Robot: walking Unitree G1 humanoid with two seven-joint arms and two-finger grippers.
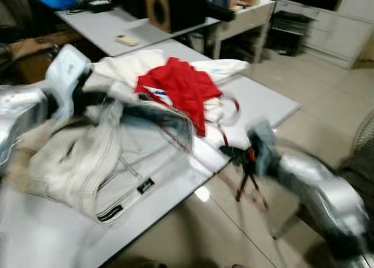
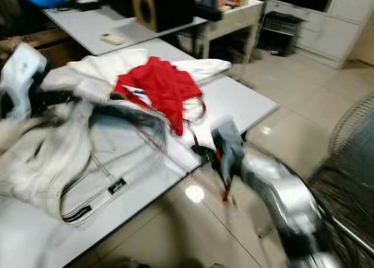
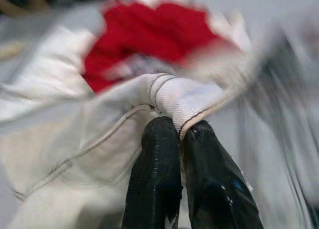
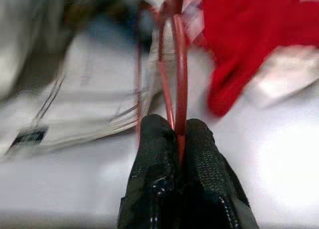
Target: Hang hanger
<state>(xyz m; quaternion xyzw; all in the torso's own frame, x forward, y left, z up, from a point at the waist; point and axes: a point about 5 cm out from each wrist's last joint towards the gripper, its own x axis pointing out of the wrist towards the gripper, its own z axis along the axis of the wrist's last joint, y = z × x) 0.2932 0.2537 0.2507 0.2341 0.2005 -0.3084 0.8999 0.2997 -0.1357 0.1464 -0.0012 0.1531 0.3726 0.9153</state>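
A white jacket (image 1: 105, 157) lies crumpled on the white table (image 1: 263, 98), with a red garment (image 1: 181, 84) behind it, on other white clothes. My left gripper (image 3: 180, 134) is shut on a ribbed edge of the jacket (image 3: 184, 102) at the table's left. A thin red wire hanger (image 4: 178, 64) is held up over the jacket and reaches out past the table's front edge. My right gripper (image 4: 178, 126) is shut on the hanger's wire there (image 1: 239, 157), just off the edge. Most of the hanger is in plain view, in front of the clothes. The pictures are blurred.
A second white table (image 1: 99, 25) stands behind, with a dark speaker box (image 1: 163, 8) and clutter. Shiny tile floor (image 1: 327, 87) spreads to the right, with white cabinets (image 1: 339, 28) at the back. A fan grille (image 2: 350, 139) stands close on my right.
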